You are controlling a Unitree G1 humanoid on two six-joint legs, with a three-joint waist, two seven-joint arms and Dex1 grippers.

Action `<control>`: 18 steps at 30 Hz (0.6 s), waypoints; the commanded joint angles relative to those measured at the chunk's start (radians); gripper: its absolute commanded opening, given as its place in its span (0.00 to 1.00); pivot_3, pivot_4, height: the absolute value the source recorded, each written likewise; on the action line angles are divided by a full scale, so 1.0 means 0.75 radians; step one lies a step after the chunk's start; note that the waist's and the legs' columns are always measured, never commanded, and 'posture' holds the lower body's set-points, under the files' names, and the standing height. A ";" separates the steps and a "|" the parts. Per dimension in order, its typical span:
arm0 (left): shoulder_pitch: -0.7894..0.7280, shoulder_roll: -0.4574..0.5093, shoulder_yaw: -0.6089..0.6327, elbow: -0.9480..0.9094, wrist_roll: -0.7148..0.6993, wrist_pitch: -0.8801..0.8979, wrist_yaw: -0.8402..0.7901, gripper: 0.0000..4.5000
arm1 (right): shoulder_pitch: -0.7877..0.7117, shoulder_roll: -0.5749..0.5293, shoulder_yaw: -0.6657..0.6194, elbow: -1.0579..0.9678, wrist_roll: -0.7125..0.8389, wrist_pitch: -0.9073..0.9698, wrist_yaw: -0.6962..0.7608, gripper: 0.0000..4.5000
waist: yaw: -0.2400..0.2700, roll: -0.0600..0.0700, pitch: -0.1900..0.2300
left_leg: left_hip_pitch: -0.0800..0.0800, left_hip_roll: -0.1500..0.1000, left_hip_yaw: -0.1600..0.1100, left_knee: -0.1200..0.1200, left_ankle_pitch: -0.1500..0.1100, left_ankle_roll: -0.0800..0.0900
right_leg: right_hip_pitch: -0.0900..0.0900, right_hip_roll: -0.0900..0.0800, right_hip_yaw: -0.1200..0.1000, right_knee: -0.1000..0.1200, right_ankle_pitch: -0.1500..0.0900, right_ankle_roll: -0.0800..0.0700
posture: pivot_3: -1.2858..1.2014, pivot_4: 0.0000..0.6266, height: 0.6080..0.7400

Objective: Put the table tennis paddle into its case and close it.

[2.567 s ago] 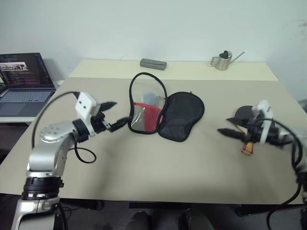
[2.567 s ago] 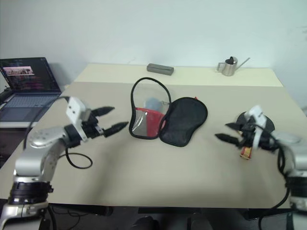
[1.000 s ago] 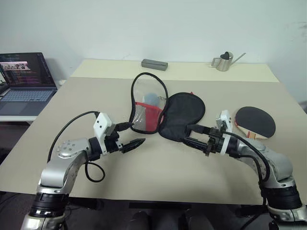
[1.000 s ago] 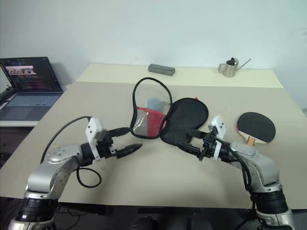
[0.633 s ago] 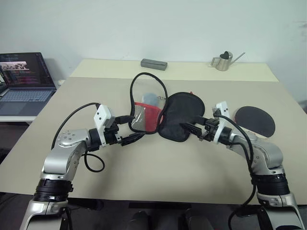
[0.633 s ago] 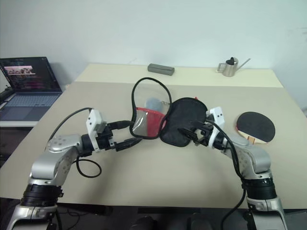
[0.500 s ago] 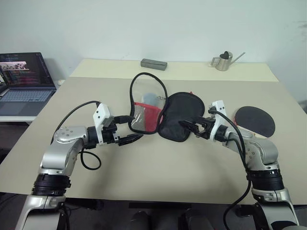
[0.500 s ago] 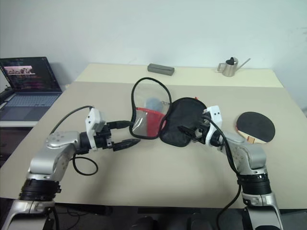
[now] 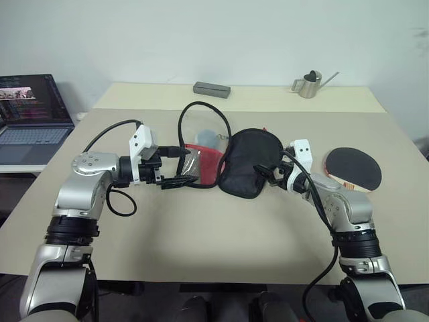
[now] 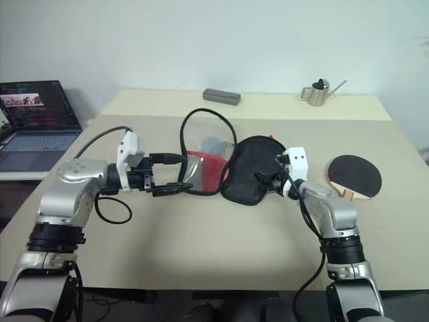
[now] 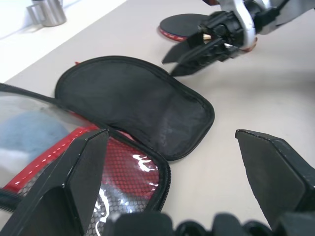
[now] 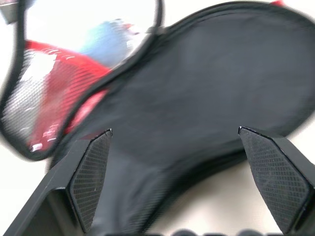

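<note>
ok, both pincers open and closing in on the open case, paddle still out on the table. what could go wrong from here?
1. The right pincer sits at the edge of the case's limp black flap; closing there may bunch or drag it rather than pin it.
2. The left pincer is by the upright clear half, which could fold over and block the opening.
3. The paddle lies beyond the right arm, which might knock it.
</note>
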 commanded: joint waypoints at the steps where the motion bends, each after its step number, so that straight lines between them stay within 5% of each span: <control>1: -0.045 0.004 0.003 -0.001 0.008 -0.026 -0.010 0.99 | -0.029 0.001 -0.049 -0.030 -0.036 -0.050 -0.048 1.00 | 0.000 0.000 0.000 | 0.000 0.000 0.000 0.000 0.000 0.000 | 0.000 0.000 0.000 0.000 0.000 0.000 | 0.52 0.24 1.00; 18: -0.082 -0.006 -0.011 0.037 0.034 -0.045 -0.009 0.99 | -0.137 0.138 -0.227 0.134 0.085 0.235 -0.152 1.00 | -0.001 0.000 0.000 | -0.001 0.000 0.000 0.000 0.000 0.000 | -0.001 0.000 0.000 0.000 0.000 0.000 | 0.52 0.24 1.00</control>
